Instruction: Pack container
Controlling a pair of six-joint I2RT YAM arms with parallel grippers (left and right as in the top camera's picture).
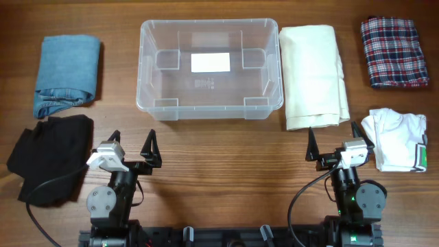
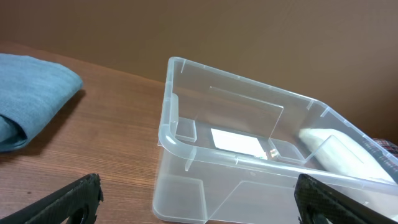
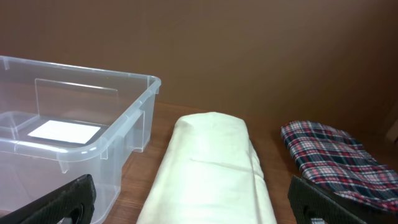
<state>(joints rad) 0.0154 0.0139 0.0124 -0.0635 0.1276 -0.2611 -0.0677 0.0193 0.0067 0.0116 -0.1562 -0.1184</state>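
The clear plastic container (image 1: pixel 156 103) stands at the back middle of the table with a white label (image 1: pixel 210 62) on its base and nothing inside. It shows in the left wrist view (image 2: pixel 186 148) and the right wrist view (image 3: pixel 127 121). My left gripper (image 1: pixel 132 149) is open and empty at the front left, short of the container; its fingers frame the container's near wall (image 2: pixel 198 202). My right gripper (image 1: pixel 337 143) is open and empty at the front right, just in front of a folded cream garment (image 1: pixel 312 74), which shows in the lower middle of the right wrist view (image 3: pixel 211 168).
Folded blue denim (image 1: pixel 67 65) lies at the back left and shows in the left wrist view (image 2: pixel 31 93). A black garment (image 1: pixel 51 154) lies front left. A plaid garment (image 1: pixel 394 51) lies back right (image 3: pixel 336 162). A white garment (image 1: pixel 398 137) lies right of my right gripper.
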